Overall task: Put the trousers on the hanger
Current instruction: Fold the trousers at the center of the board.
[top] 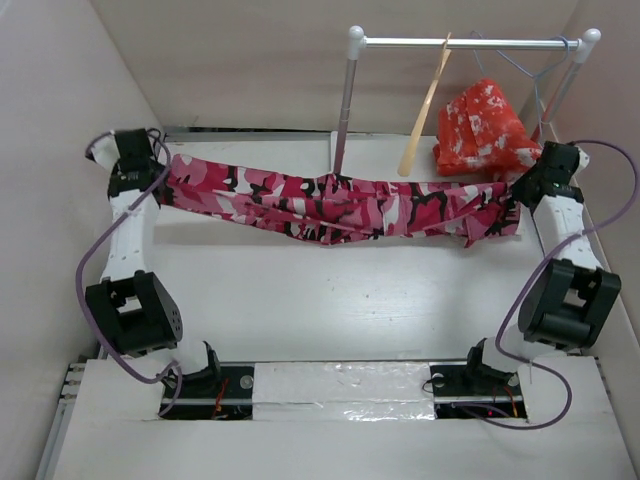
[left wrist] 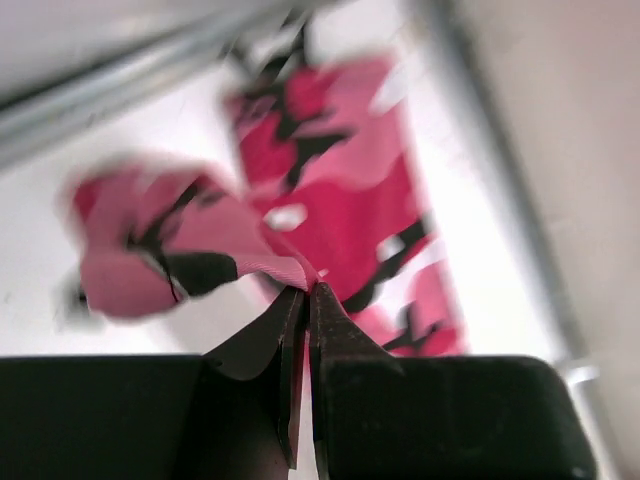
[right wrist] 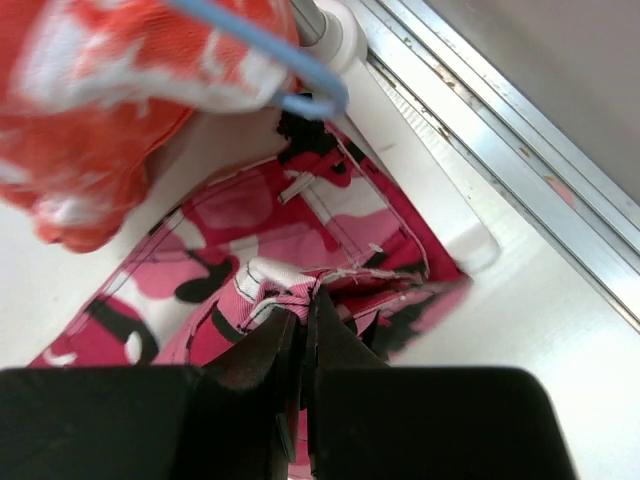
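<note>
The pink, red, white and black camouflage trousers (top: 340, 205) stretch across the back of the table, from one arm to the other. At their left end my left gripper (top: 160, 175) is shut on the fabric; the left wrist view shows a fold of the trousers (left wrist: 330, 190) pinched at the closed fingertips of the left gripper (left wrist: 308, 290). My right gripper (top: 518, 192) is shut on the right end, where the bunched edge of the trousers (right wrist: 250, 240) sits between the tips of the right gripper (right wrist: 308, 300). The tan wooden hanger (top: 425, 110) hangs from the rail behind the trousers.
A metal clothes rail (top: 465, 43) on two posts stands at the back. A red-orange garment with white blotches (top: 485, 130) hangs from it on a thin blue wire hanger (right wrist: 270, 55), close above my right gripper. Walls enclose the table on left, right and back.
</note>
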`<state>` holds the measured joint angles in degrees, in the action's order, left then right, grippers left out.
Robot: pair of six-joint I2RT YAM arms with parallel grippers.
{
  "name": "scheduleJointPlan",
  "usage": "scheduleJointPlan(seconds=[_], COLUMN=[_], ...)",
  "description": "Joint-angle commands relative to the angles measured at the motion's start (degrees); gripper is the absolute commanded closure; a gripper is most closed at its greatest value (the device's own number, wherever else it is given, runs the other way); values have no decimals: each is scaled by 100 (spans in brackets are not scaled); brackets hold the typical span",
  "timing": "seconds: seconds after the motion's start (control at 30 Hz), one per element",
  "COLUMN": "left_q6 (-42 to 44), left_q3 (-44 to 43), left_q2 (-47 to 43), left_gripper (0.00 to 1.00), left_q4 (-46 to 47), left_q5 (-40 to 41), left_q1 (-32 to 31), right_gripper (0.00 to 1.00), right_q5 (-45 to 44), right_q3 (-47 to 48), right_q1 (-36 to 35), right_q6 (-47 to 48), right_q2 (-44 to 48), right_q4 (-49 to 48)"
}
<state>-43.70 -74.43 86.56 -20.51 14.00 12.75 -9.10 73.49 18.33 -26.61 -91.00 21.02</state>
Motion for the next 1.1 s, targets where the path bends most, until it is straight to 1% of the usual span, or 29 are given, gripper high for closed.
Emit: scheduleJointPlan(seconds=[0.0, 0.03, 0.07, 0.1, 0.13, 0.17, 0.23, 0.27, 0.3, 0.33, 0.37, 0.5, 0.57, 0.63, 0.67, 0.7, 0.73, 0.8, 0.83, 0.97, 1.07], left_q6=[186, 282, 536, 625, 670, 705, 548, 512, 521, 529, 529, 258, 126, 46, -41, -68, -86, -121, -138, -244, -288], left_q3=[-1132, -1570, -1748, -1889, -1986, -1952, -1682, -1610, -1618, -1783, -1785, -1514, -1451, -1329, -1198, -1040, -777, -643, -590, -572, -563], left_q2=[-202, -175, -123, -122, -114, -96, -105, -157, -149, -131, -148, -271, -464, -605, -823, -930, -1027, -1264, -1317, -1414, -1405], left_gripper=[100, 100, 100, 100, 100, 100, 100, 100, 100, 100, 100, 100, 100, 100, 100, 100, 100, 100, 100, 100, 100], left_q4=[-645, -899, -980, -1059, -1173, -1174, -1026, -912, -876, -1032, -1042, -1104, -1218, -1393, -1394, -1368, -1315, -1315, -1385, -1543, -1613], left_q5=[357, 532, 534, 603, 830, 1024, 711, 370, 341, 445, 602, 569, 656, 727, 718, 666, 622, 665, 735, 1034, 1210], left_q1=[236, 315, 455, 630, 632, 632, 632, 632, 632, 632, 632, 632, 632, 632, 632, 632, 632, 632, 632, 570, 570], right_gripper=[100, 100, 100, 100, 100, 100, 100, 100, 100, 100, 100, 100, 100, 100, 100, 100, 100, 100, 100, 100, 100], right_q5=[-127, -66, 100, 102, 32, 23, 259, 356, 244, 94, 15, 119, -99, -161, -223, -189, -93, -39, -56, -688, -995], right_q3=[-89, -90, -72, -20, 7, -10, -238, -248, -196, 170, 287, 95, -71, -203, -395, -563, -738, -1054, -1161, -1688, -2005], right_q1=[241, 537, 714, 812, 813, 813, 979, 1049, 1050, 1050, 1050, 962, 840, 551, 471, 470, 470, 417, 417, 417, 417], right_q6=[-116, -90, -72, -64, -55, -72, -212, -222, -213, -65, -37, -108, -11, 24, 24, 16, 76, 278, 514, 859, 938], right_q2=[819, 1021, 1093, 1137, 1242, 1295, 1401, 1444, 1436, 1393, 1410, 1777, 1997, 2497, 2743, 3024, 3619, 4219, 4796, 5819, 6076], right_q4=[209, 280, 402, 621, 710, 772, 667, 676, 885, 1087, 1228, 1194, 1247, 1247, 1230, 986, 896, 852, 852, 1027, 1247])
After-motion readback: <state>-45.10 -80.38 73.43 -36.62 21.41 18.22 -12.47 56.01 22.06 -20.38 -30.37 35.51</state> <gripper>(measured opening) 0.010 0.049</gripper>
